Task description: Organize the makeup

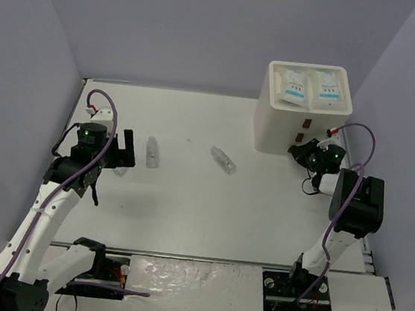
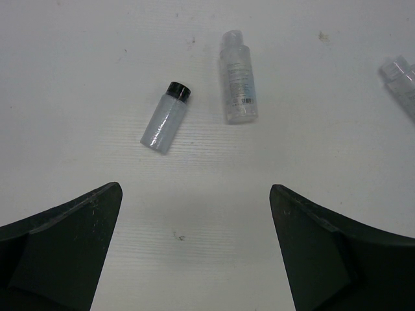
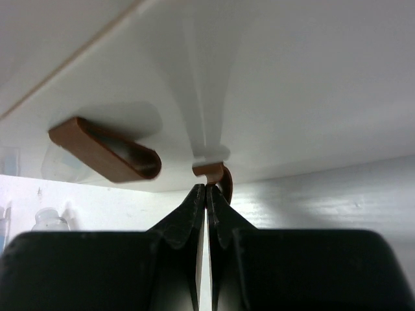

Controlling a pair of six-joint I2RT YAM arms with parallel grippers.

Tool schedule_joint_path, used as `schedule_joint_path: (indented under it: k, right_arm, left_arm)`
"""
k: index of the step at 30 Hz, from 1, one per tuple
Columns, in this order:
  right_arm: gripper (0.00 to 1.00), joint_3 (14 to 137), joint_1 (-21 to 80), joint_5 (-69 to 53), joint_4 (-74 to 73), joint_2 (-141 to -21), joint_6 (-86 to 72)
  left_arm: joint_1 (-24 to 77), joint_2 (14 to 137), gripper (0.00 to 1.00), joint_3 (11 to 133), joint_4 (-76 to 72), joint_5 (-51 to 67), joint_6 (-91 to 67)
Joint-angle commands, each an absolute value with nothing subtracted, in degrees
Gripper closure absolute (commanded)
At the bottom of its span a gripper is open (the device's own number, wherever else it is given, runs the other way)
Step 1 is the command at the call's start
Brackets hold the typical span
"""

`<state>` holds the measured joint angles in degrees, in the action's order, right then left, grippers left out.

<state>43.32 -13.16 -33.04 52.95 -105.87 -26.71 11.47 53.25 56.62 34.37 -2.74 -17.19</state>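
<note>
Two white sachets with blue print (image 1: 293, 85) (image 1: 327, 88) lie on top of the white drawer box (image 1: 274, 126). Three small clear vials lie on the table: one with a black cap (image 2: 165, 120), a clear-capped one (image 2: 238, 78) (image 1: 152, 151), and a third further right (image 1: 223, 159) (image 2: 402, 81). My left gripper (image 1: 120, 153) (image 2: 194, 191) is open and empty, high above the table. My right gripper (image 1: 300, 148) (image 3: 206, 188) is shut with its tips on the lower brown handle (image 3: 217, 173) of the box. No brushes or wooden stick are in view.
A second brown handle (image 3: 107, 150) (image 1: 306, 124) sits above the gripped one on the box front. The box stands at the back right near the purple wall (image 1: 396, 79). The table's white surface (image 1: 187, 206) lies between the arms.
</note>
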Motion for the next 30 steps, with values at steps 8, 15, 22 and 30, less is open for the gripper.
schedule_joint_path:
  k: [8,15,22,30]
  right_arm:
    - [1.0,35.3,-13.9,-32.2,54.5,-94.3,-26.0]
    - [1.0,32.0,-14.0,-31.6,48.3,-85.6,-24.8]
    - [1.0,29.2,-14.0,-28.8,39.6,-77.2,-25.0]
    - [1.0,27.0,-13.9,-26.7,32.6,-70.9,-24.5]
  left_arm:
    - [10.4,52.6,0.03,57.7,31.1,-1.9,-17.8]
    - [10.4,52.3,0.03,57.7,30.9,-1.8,-17.8]
    - [10.3,52.2,0.03,57.7,30.8,-1.3,-18.0]
    - [10.3,52.0,0.03,57.5,30.7,-0.7,-18.1]
